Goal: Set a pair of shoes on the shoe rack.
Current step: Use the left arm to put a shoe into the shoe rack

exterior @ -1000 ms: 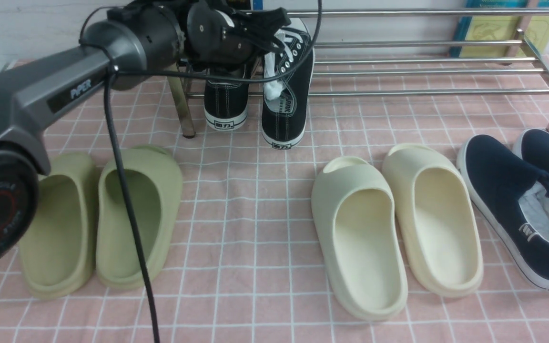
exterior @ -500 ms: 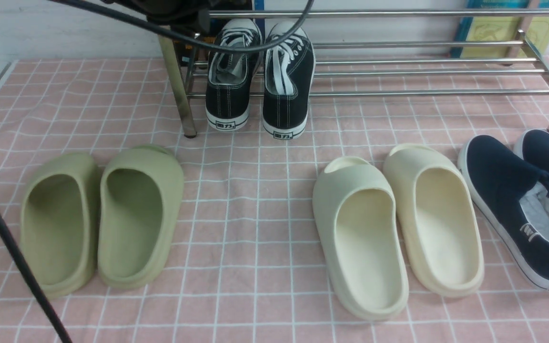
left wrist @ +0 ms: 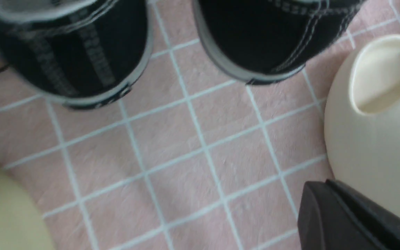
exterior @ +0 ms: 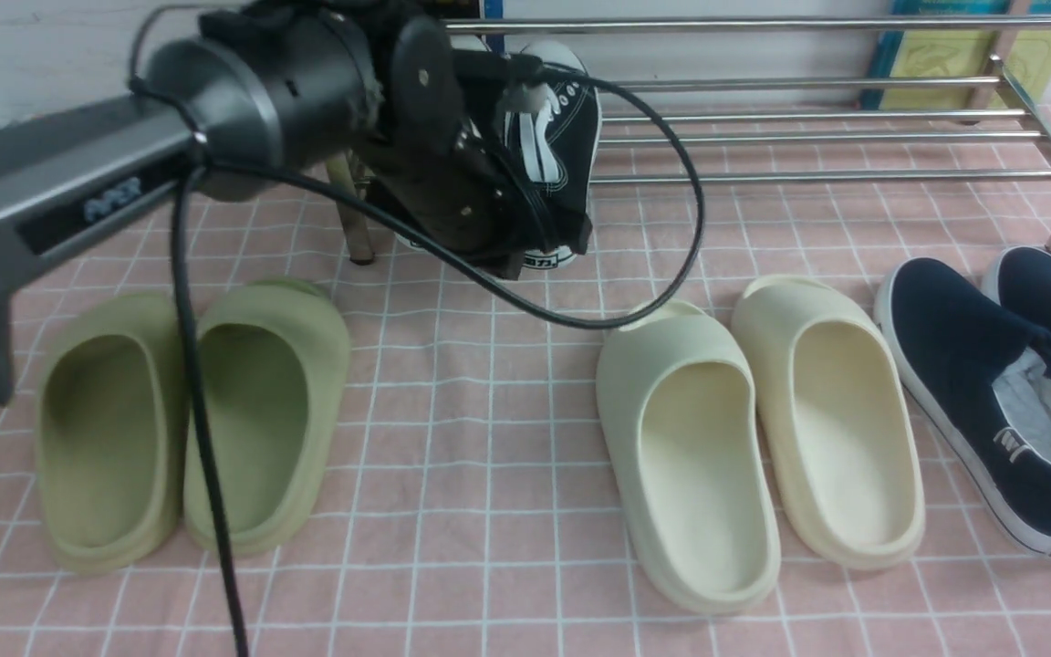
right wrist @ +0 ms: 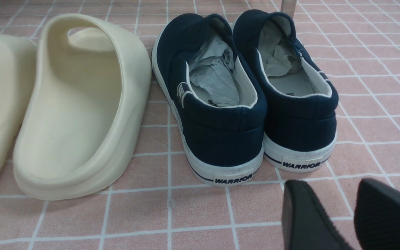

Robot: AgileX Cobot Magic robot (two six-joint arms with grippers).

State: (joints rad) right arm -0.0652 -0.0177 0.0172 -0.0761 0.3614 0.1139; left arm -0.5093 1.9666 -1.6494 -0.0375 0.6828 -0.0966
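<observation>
Left gripper [exterior: 516,242] above heels of black sneakers [exterior: 580,146], 9 o'clock end of shoe rack [exterior: 808,173]; finger spread cannot be told. Right gripper [right wrist: 351,215] parted, empty.

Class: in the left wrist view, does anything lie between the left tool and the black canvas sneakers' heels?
Nothing visible does. Only bare pink checked cloth separates the left tool's visible finger from the black canvas white-soled sneakers; the cream foam slide sits off to one side.
</observation>
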